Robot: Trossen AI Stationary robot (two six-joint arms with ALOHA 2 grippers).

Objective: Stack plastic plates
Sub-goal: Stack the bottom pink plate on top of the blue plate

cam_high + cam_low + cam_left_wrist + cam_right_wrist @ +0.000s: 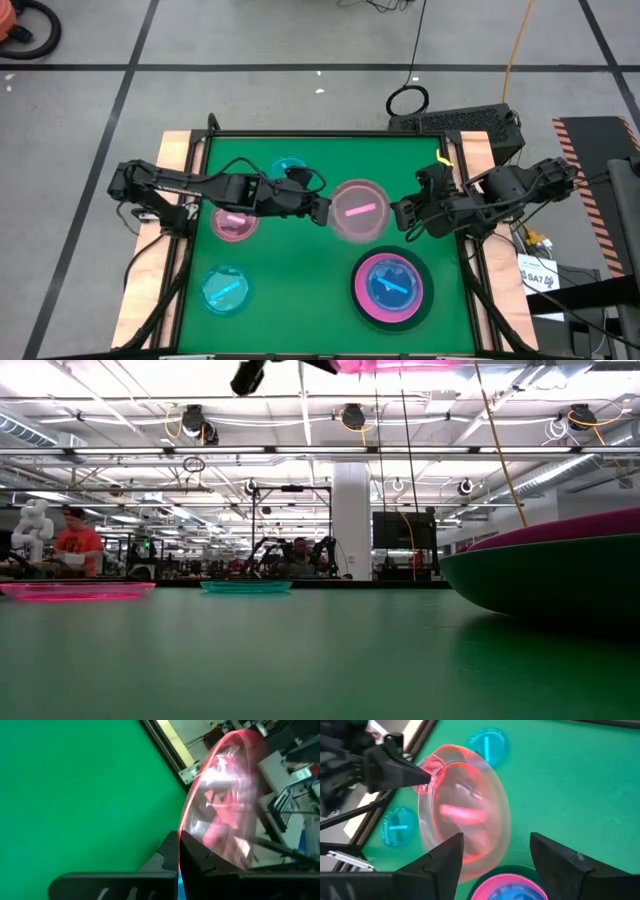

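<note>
A translucent pink plate [358, 210] hangs in the air over the middle of the green table, held by my left gripper [322, 208], which is shut on its left rim. My right gripper [403, 214] is open just off the plate's right edge, and its fingers [451, 856] stand apart in front of the plate [465, 815]. At the near right a stack [390, 287] rests on the table: a large dark plate, an opaque pink one, and a cyan one on top. Flat on the table lie another translucent pink plate [235, 222] and two cyan plates [225, 288] [290, 168]. My left gripper pinches the translucent pink plate by its rim [186, 827] between the two fingers, coming about level from the table's left side. The plate is lifted clear of the table and sticks out toward the right, roughly level [400, 365].
The table's black frame [300, 133] borders the green mat, with wooden side boards [175, 150] beyond it. Bare green surface [300, 290] lies between the near cyan plate and the stack. In the low view, people sit in the room behind [75, 545].
</note>
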